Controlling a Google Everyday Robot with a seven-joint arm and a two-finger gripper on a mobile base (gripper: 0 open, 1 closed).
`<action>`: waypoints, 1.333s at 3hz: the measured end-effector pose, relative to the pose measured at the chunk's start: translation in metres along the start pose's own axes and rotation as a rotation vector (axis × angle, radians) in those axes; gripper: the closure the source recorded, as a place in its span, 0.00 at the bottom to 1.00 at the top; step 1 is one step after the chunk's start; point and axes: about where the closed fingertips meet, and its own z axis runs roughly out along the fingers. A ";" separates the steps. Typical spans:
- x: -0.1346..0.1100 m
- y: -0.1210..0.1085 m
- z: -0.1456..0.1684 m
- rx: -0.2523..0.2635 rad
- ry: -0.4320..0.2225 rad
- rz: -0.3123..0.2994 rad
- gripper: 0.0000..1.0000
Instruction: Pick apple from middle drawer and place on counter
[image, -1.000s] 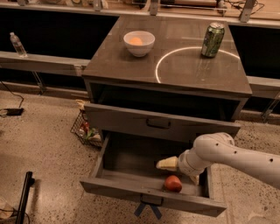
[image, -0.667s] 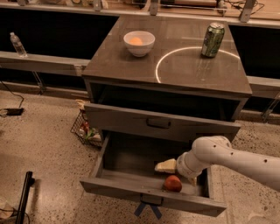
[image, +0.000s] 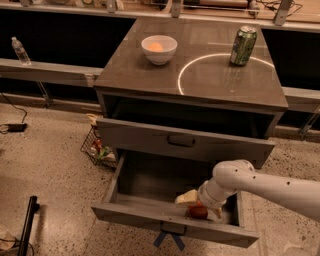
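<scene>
Camera view: dark grey-brown glossy square cabinet top, i.e. the surface (image: 215, 95), marked w/ a thin white ring (image: 181, 75) on its right half. A white bowl (image: 159, 50) stands near the back left corner of the surface, w/ a small pale-orange round fruit (image: 155, 46) in it. A green drink can (image: 243, 45) stands upright at the ring's far right edge.

Below the top is an open shelf gap, then a grey upper drawer (image: 150, 137) w/ a dark handle, shut. Under it the wide grey wooden middle drawer (image: 135, 216) is pulled well out, w/ two blue crossed strips (image: 169, 239) below its front.

The white robot arm (image: 270, 187) comes in from the right and reaches down into the drawer. The tool (image: 201, 205) is low inside, near the front right, right over the round red-orange apple (image: 198, 213). The apple sits on the drawer floor close to the front wall. The tool is not gripping it yet.

Left of the cabinet, a wire basket (image: 97, 147) on the speckled floor. Far left, a clear water bottle (image: 19, 50) on a long grey ledge (image: 50, 72).
</scene>
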 end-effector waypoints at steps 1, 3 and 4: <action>-0.007 0.005 0.011 -0.014 -0.047 -0.032 0.17; -0.014 0.007 0.013 -0.033 -0.070 -0.079 0.64; -0.014 0.004 -0.007 -0.039 -0.022 -0.098 0.87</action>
